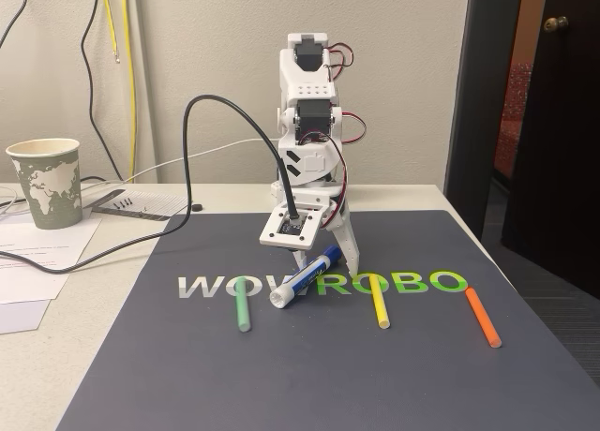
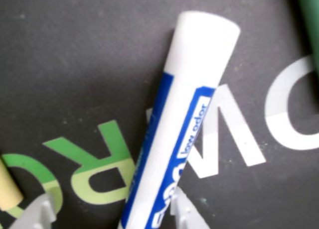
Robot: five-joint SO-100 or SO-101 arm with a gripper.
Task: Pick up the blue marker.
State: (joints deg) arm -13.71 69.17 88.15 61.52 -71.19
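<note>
A white plastic arm (image 1: 309, 131) of blocky printed segments, with black servos set inside. Red wires loop at three o'clock; a thick black cable (image 1: 225, 122) arcs off toward nine o'clock.

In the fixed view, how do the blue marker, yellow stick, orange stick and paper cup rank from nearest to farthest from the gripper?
1. Blue marker, at the gripper, between its jaws.
2. Yellow stick, just right of it.
3. Orange stick, further right, near the mat's edge.
4. Paper cup, far left, off the mat.
</note>
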